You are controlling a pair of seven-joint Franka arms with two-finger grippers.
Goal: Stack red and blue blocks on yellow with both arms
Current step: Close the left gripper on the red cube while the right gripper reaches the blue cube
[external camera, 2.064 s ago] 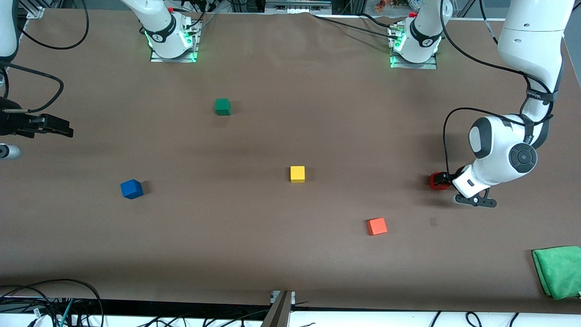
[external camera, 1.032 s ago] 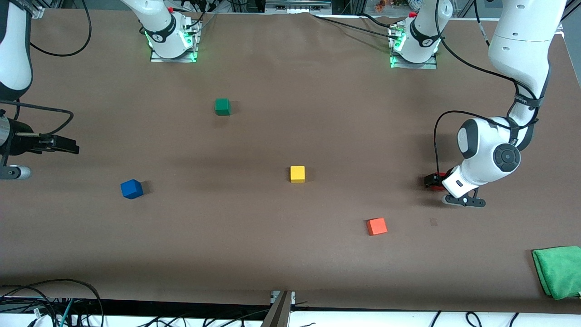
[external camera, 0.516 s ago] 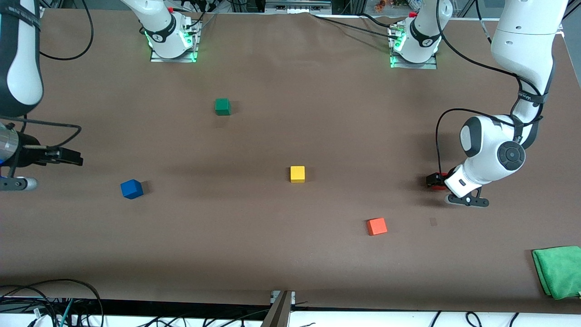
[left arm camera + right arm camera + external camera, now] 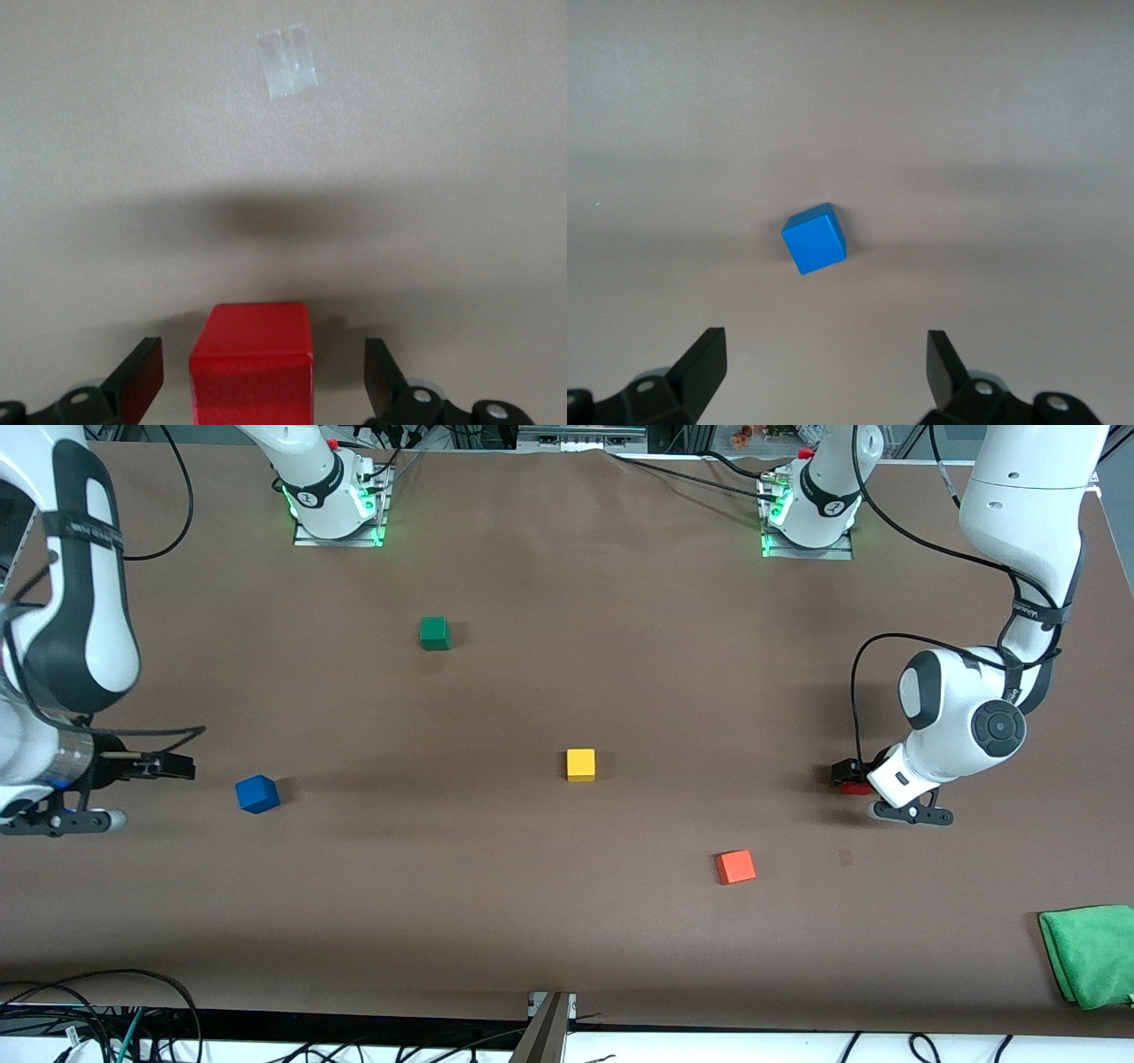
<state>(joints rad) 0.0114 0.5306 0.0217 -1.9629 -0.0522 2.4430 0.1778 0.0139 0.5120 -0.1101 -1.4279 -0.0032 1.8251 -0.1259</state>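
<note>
While the left gripper (image 4: 257, 390) sits low at the table (image 4: 532, 921) with its fingers (image 4: 142, 376) spread wide, the red block (image 4: 252, 363) stands between them, a clear gap showing on each side, so nothing is pinched. From the front camera only a sliver of that red block (image 4: 852, 786) shows beside the left wrist, toward the left arm's end of the table. A small patch of tape (image 4: 288, 60) lies on the table near it, apart from the block.

The right gripper (image 4: 824, 367) is up in the air toward the right arm's end of the table, fingers (image 4: 704, 363) also spread and empty. Its wrist camera looks down on the blue block (image 4: 815, 238), which rests on the table turned at an angle to the fingers and well clear of them. In the front view the blue block (image 4: 257, 794) lies just beside the right gripper (image 4: 173, 766).

Taking the yellow block (image 4: 580, 764) at mid-table as the clock's centre in the front view: the blue block is at about 9 o'clock, the red at about 3, a green block (image 4: 434, 633) at about 11, and an orange block (image 4: 735, 866) at about 4. All the blocks stand apart, none stacked. A green cloth (image 4: 1090, 955) lies at the table's corner, at about 4 o'clock, nearest the front camera.
</note>
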